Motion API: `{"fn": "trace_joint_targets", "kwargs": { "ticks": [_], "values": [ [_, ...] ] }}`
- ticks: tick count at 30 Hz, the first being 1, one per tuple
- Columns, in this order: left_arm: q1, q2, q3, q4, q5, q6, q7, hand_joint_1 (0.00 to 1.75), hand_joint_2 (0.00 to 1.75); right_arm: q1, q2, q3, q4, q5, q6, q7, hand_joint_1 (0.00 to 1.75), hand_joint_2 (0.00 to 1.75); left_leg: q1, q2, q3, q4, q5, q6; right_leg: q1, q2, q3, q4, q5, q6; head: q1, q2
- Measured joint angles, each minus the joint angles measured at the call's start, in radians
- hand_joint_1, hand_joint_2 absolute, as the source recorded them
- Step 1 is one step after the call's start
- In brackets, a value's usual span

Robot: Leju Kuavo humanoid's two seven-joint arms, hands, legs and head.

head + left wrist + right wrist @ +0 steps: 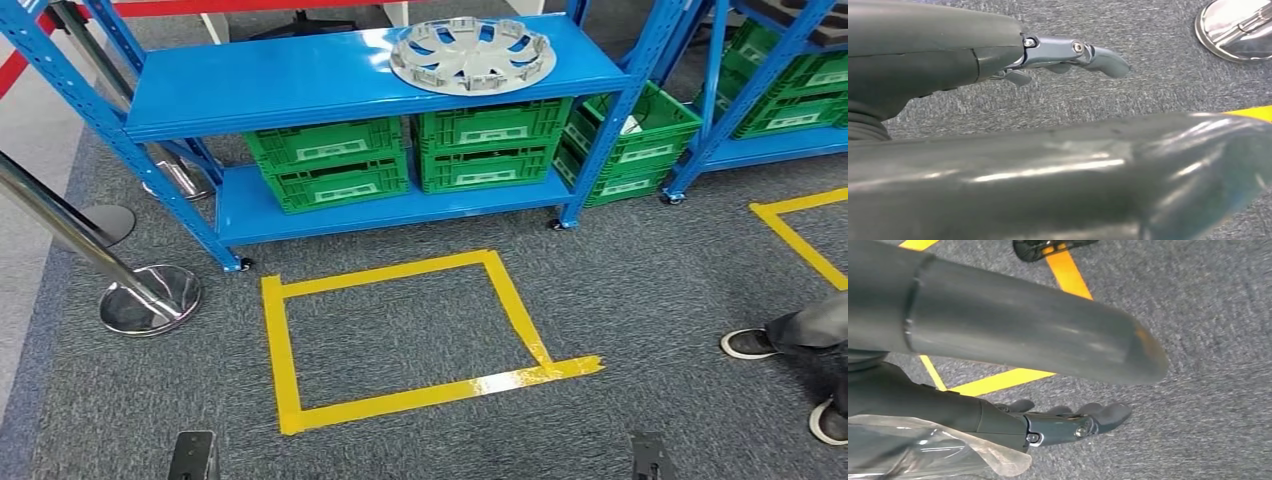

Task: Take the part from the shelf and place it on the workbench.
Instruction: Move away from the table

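A silver spoked plastic wheel cover (471, 55) is noted upper centre, flat on the blue metal shelf (290, 80). Left hand (998, 60) and right hand (1013, 410) are observed extended, nothing held.

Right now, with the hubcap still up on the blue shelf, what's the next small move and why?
Probably step forward into the yellow tape square toward the blue shelf. The hubcap lies flat on its top level, beyond the square, while the left hand and right hand hang over the carpet holding nothing, so a reach from here looks unlikely to get there.
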Motion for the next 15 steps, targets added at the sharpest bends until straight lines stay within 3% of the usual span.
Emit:
{"fn": "trace_joint_targets", "kwargs": {
  "ticks": [2, 4, 5, 6, 7, 8, 10, 11, 15],
  "values": [
    [-0.002, 0.003, 0.0, 0.0, -0.001, 0.001, -0.001, 0.0, 0.0, 0.001, 0.003, -0.001, -0.001, 0.001, 0.0, 0.0, 0.0, 0.0, 0.004, 0.002, -0.029, 0.065, -0.031, -0.014, -0.006, -0.002, 0.019, -0.011, -0.007, -0.01, -0.004, 0.0],
    [-0.003, 0.004, 0.0, 0.0, -0.001, 0.002, -0.002, 0.0, 0.0, 0.001, 0.004, -0.001, -0.001, 0.002, 0.0, 0.0, 0.0, 0.0, 0.012, 0.004, -0.102, 0.198, -0.072, -0.026, -0.006, -0.004, 0.037, -0.016, -0.017, -0.015, -0.008, 0.0],
    [-0.002, 0.005, 0.0, 0.0, -0.001, 0.002, -0.002, 0.0, 0.0, 0.002, 0.005, -0.001, -0.001, 0.002, 0.0, 0.0, 0.0, 0.0, 0.016, 0.004, -0.14, 0.255, -0.08, -0.03, -0.006, -0.004, 0.046, -0.017, -0.024, -0.016, -0.007, 0.0],
    [0.0, 0.005, 0.001, 0.0, -0.001, 0.002, -0.002, 0.0, 0.0, 0.003, 0.005, -0.001, -0.001, 0.003, 0.0, 0.001, 0.0, 0.0, 0.019, 0.004, -0.167, 0.283, -0.069, -0.032, -0.007, -0.003, 0.056, -0.017, -0.032, -0.015, -0.008, 0.0],
    [0.001, 0.006, 0.001, 0.0, -0.001, 0.002, -0.003, 0.0, 0.0, 0.004, 0.005, -0.001, -0.001, 0.004, 0.0, 0.002, 0.0, 0.0, 0.021, 0.005, -0.176, 0.275, -0.037, -0.031, -0.007, -0.002, 0.069, -0.017, -0.04, -0.013, -0.008, 0.0],
    [0.001, 0.006, 0.001, 0.0, -0.002, 0.002, -0.003, 0.0, 0.0, 0.004, 0.005, -0.001, -0.001, 0.004, 0.0, 0.002, 0.0, 0.0, 0.021, 0.005, -0.169, 0.23, 0.012, -0.029, -0.007, -0.002, 0.083, -0.017, -0.049, -0.01, -0.007, 0.0],
    [0.002, 0.008, 0.001, 0.0, -0.002, 0.002, -0.003, 0.0, 0.0, 0.002, 0.006, -0.001, -0.001, 0.004, 0.0, 0.002, 0.0, 0.0, 0.018, 0.006, -0.133, 0.119, 0.094, -0.02, -0.006, -0.001, 0.104, -0.021, -0.067, -0.002, -0.008, 0.0],
    [0.002, 0.008, 0.001, 0.0, -0.002, 0.002, -0.003, 0.0, 0.0, 0.001, 0.007, -0.001, -0.001, 0.004, 0.001, 0.002, 0.0, 0.0, 0.014, 0.007, -0.114, 0.075, 0.106, -0.014, -0.005, -0.001, 0.11, -0.024, -0.073, 0.003, -0.009, 0.0],
    [0.003, 0.008, 0.001, 0.001, -0.001, 0.001, -0.004, 0.0, 0.0, -0.003, 0.011, -0.001, -0.001, 0.004, 0.003, 0.001, 0.0, 0.0, 0.01, 0.008, -0.074, 0.003, 0.076, 0.008, -0.005, -0.007, 0.125, -0.024, -0.069, 0.027, -0.008, 0.0]
  ]
}}
